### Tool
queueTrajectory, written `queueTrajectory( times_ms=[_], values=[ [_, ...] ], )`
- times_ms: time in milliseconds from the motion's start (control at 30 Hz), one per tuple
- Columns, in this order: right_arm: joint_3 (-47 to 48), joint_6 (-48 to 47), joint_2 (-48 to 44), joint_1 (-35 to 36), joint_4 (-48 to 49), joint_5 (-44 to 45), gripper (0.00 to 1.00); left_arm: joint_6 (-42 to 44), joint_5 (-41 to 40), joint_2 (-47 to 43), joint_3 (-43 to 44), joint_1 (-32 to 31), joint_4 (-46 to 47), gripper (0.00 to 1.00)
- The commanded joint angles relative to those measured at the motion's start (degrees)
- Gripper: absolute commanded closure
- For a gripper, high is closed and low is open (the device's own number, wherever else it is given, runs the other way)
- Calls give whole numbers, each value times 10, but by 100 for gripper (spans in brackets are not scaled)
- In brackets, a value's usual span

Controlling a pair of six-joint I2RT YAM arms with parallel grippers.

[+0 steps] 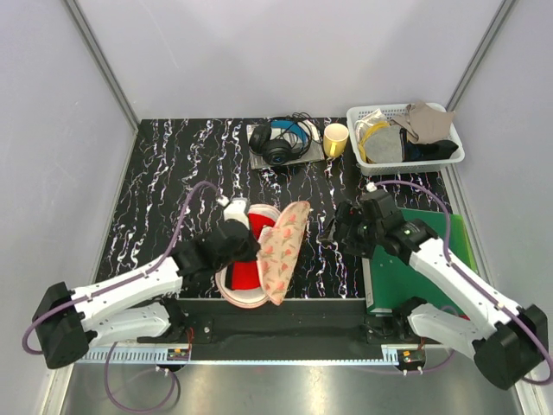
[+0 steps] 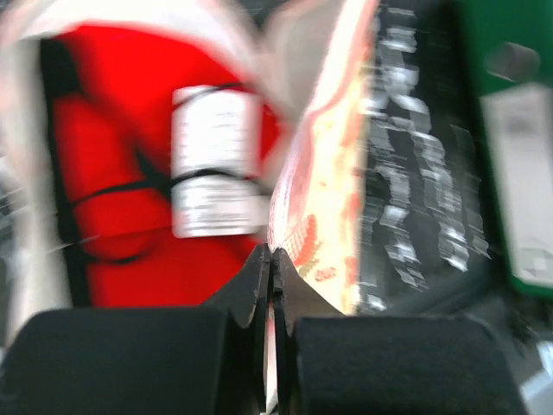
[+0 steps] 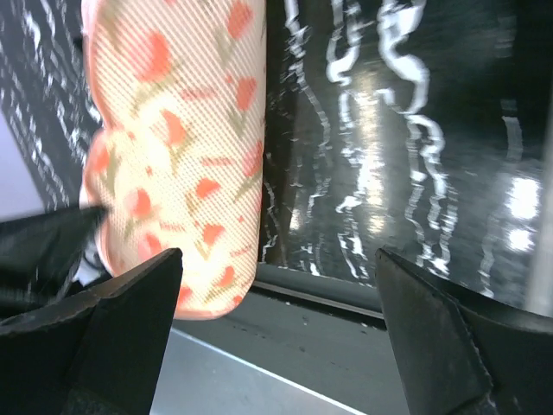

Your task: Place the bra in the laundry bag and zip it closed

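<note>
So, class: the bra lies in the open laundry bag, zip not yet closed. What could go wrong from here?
1. The left jaws seem to pinch only the thin edge of the laundry bag; the flap could slip free.
2. The bra shows black straps and a white label near the rim; either could catch in the zip.

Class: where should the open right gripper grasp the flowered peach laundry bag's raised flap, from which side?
Probably the far end of the peach flower-printed laundry bag's raised rim, from the right: that flap stands on edge, and the left gripper pinches it midway.
</note>
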Motion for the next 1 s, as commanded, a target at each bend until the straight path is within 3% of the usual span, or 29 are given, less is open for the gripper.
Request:
queueTrajectory(
  times_ms=[0,100,333,567,967],
  values=[
    [-21,-1,56,37,153,-96,0,-47,-34,-61,-43,63,-30,100],
    [-10,0,124,81,210,-109,0,-77,-60,-109,-74,95,-44,100],
    [-4,23,250,110,347,-156,0,-164,-128,-183,-105,145,-108,100],
    [1,53,343,116,466,-206,0,-229,-112,-156,-129,188,-132,94],
    [-8,85,467,119,647,-272,0,-271,-104,-164,-187,226,-137,96]
  ],
)
